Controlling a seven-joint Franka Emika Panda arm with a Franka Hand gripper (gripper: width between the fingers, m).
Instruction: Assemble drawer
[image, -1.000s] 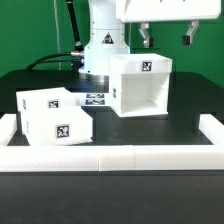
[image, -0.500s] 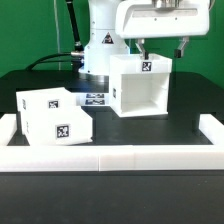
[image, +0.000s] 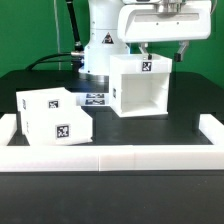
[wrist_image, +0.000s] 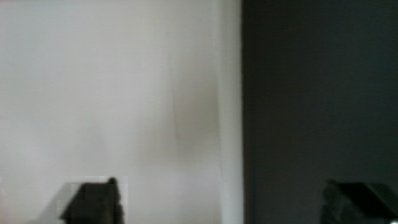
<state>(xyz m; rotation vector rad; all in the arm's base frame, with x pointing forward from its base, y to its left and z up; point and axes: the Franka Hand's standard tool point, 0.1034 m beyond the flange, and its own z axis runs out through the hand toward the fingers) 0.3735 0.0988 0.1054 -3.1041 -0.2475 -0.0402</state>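
The large white open-fronted case (image: 140, 85) stands at the middle back of the black table, a tag on its top edge. Two smaller white box trays (image: 50, 115) sit together at the exterior view's left, each with a tag. My gripper (image: 161, 50) is open and empty, low over the case's right top, its fingers spread astride the right wall. In the wrist view the case's white surface (wrist_image: 116, 100) fills one half and the dark table (wrist_image: 320, 100) the other; both dark fingertips (wrist_image: 93, 203) show wide apart.
Low white wall strips (image: 110, 157) border the table's front and both sides. The marker board (image: 95, 99) lies flat between the trays and the case. The robot's white base (image: 100, 50) stands behind the case.
My gripper has come down from above the case to its right top edge, still open.
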